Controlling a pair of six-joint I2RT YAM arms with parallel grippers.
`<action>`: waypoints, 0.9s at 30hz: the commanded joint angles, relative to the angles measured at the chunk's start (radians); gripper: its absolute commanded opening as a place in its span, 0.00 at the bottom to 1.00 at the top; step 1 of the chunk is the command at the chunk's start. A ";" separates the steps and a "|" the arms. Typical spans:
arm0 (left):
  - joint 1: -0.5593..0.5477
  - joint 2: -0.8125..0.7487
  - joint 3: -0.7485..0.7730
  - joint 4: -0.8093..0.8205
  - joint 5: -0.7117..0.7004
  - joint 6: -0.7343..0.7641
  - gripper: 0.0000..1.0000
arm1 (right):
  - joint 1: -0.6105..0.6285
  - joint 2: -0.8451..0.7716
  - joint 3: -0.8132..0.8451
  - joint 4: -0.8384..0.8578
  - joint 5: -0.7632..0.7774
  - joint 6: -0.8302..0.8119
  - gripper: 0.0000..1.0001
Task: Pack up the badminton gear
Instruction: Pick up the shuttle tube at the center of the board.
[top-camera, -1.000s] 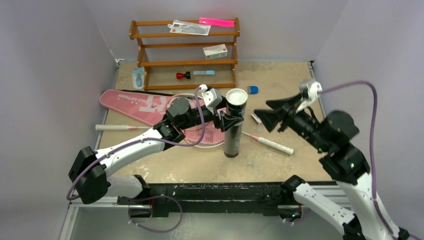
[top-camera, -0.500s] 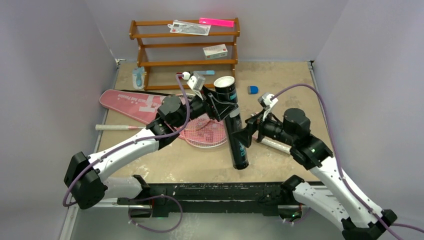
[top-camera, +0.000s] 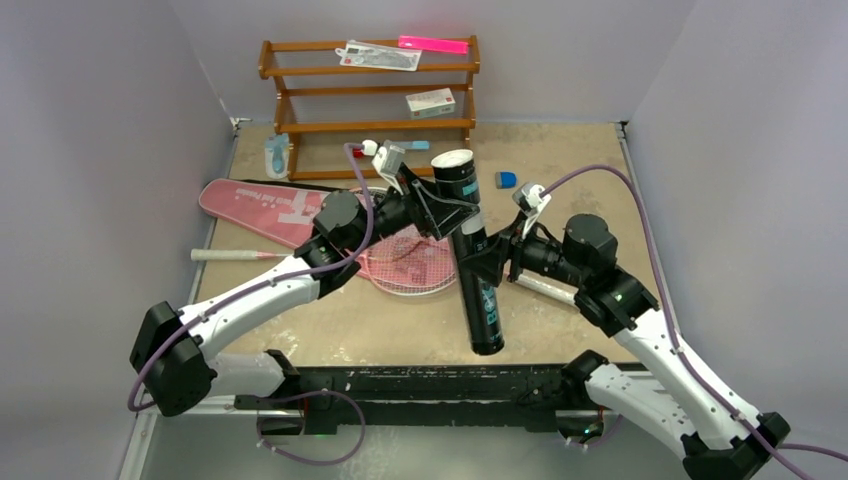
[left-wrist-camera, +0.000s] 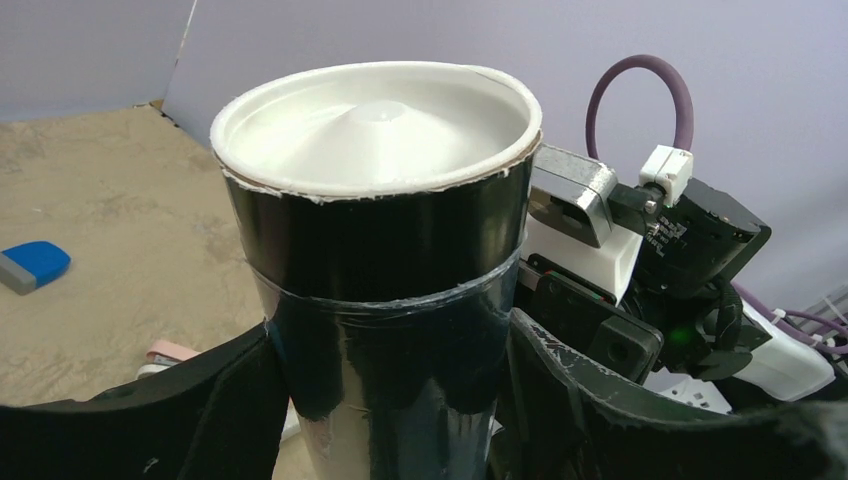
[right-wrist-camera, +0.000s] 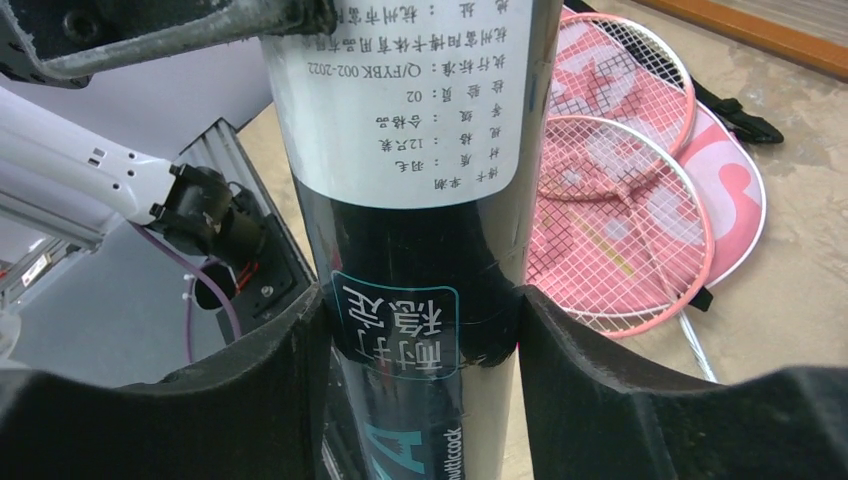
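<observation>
Now the left gripper (top-camera: 443, 203) and the right gripper (top-camera: 492, 262) both clamp one black tube (top-camera: 483, 300).
The left one grips just under the white cap (left-wrist-camera: 375, 125), the right one lower, about mid-length (its fingers (right-wrist-camera: 270, 400) press both sides). From the cap the tube leans down toward the near edge of the table (top-camera: 560, 160), tilted, not upright; whether its base touches I cannot tell. The pink bag (top-camera: 262, 205) and rackets (top-camera: 405, 262) lie flat to the left, nearer the left arm, but I think the right gripper must take over the tube.
</observation>
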 joint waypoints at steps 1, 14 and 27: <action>0.002 0.022 0.068 0.115 0.020 -0.064 0.49 | 0.000 -0.018 -0.002 0.020 0.031 0.012 0.50; 0.002 -0.083 0.171 -0.406 -0.137 0.176 0.84 | -0.001 0.069 0.133 -0.244 0.412 -0.039 0.40; 0.003 -0.315 -0.027 -0.633 -0.485 0.269 1.00 | -0.121 0.450 0.395 -0.327 0.925 -0.138 0.42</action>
